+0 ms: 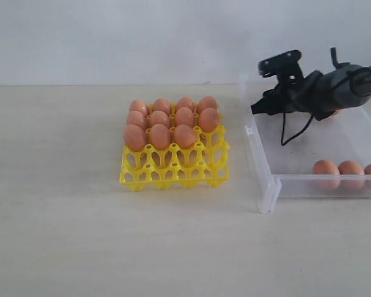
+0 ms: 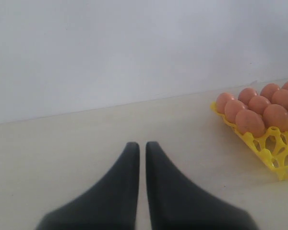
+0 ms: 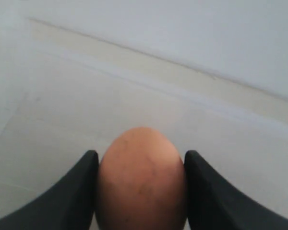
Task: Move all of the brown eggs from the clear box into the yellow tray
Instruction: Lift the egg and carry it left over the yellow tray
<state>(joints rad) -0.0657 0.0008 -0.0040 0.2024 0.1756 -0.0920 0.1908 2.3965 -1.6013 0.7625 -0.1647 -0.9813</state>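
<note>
Brown egg clamped in the right hand over the clear box; left hand closed, empty. Carry step: next, cross to a vacant front cup of the yellow tray.

The right arm is stretched out almost flat, its hand low over the table. At its end, the right gripper has two black fingers pressed on the two sides of one brown egg, which sits snug between them. The left gripper holds nothing. Its two fingers almost touch, with only a thin slit between them.
</note>
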